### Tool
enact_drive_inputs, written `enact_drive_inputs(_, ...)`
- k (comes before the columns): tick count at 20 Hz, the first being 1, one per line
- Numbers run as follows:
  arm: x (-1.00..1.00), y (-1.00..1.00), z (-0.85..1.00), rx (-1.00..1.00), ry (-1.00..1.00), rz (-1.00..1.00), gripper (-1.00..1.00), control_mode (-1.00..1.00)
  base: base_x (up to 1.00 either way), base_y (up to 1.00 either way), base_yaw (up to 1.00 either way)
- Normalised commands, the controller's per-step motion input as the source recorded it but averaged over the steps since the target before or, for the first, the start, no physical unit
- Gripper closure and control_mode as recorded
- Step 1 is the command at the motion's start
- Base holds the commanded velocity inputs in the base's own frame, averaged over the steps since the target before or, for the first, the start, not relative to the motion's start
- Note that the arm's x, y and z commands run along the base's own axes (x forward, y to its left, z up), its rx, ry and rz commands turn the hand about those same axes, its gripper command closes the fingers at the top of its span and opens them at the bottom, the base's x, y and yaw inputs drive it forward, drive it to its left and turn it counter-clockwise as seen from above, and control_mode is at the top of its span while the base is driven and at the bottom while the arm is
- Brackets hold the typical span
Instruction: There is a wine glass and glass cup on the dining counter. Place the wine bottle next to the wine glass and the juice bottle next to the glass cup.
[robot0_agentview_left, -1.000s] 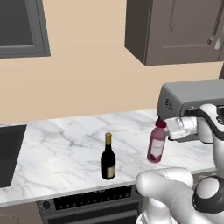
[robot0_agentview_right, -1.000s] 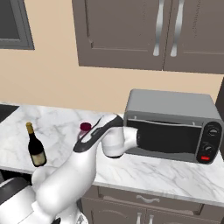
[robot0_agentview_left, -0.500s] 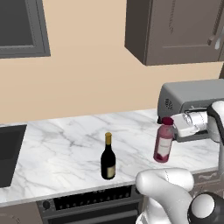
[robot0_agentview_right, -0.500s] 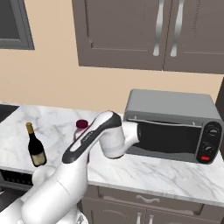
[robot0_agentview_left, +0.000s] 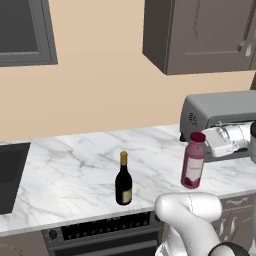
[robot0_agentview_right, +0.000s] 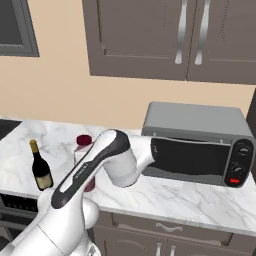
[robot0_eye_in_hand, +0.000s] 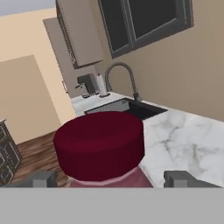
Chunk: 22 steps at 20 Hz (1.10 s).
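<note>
The juice bottle (robot0_agentview_left: 192, 162), red-purple with a round red cap, leans slightly over the marble worktop (robot0_agentview_left: 75, 170) in front of the microwave. My gripper (robot0_agentview_left: 209, 145) reaches in from the right at neck height and is shut on it. In the hand view the red cap (robot0_eye_in_hand: 99, 144) sits between my two fingertips (robot0_eye_in_hand: 43, 178). In the right base view my arm hides most of the juice bottle (robot0_agentview_right: 83, 142). The dark wine bottle (robot0_agentview_left: 123, 180) with its gold top stands upright, apart to the left, and is seen again (robot0_agentview_right: 41, 167). The wine glass, glass cup and dining counter are out of view.
A grey microwave (robot0_agentview_left: 220, 112) stands right behind the juice bottle, with dark wall cabinets (robot0_agentview_right: 165, 35) above it. A dark sink (robot0_agentview_left: 10, 170) cuts into the worktop's left end, with its curved faucet (robot0_eye_in_hand: 122, 74). An oven front (robot0_agentview_left: 100, 232) lies below the worktop edge.
The juice bottle has moved together with my gripper, toward my base. The wine bottle has not moved.
</note>
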Motion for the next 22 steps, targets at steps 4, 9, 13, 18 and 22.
enact_drive_inputs(4, -0.4, 0.16, 0.4, 0.0, -0.05, 0.0, 1.0, -1.0, 0.0, 0.0, 0.0)
enact_drive_inputs(9, -0.37, 0.12, 0.35, -0.02, -0.11, 0.0, 1.0, -1.0, 0.0, 0.0, 0.0)
enact_drive_inputs(13, -0.36, 0.0, 0.3, -0.03, -0.19, 0.02, 1.0, -1.0, 0.0, 0.0, 0.0)
enact_drive_inputs(18, -0.22, 0.02, 0.27, -0.03, -0.08, 0.0, 1.0, -1.0, 0.0, 0.0, 0.0)
enact_drive_inputs(22, -0.05, 0.02, 0.26, -0.02, 0.01, 0.0, 1.0, -1.0, 0.0, 0.0, 0.0)
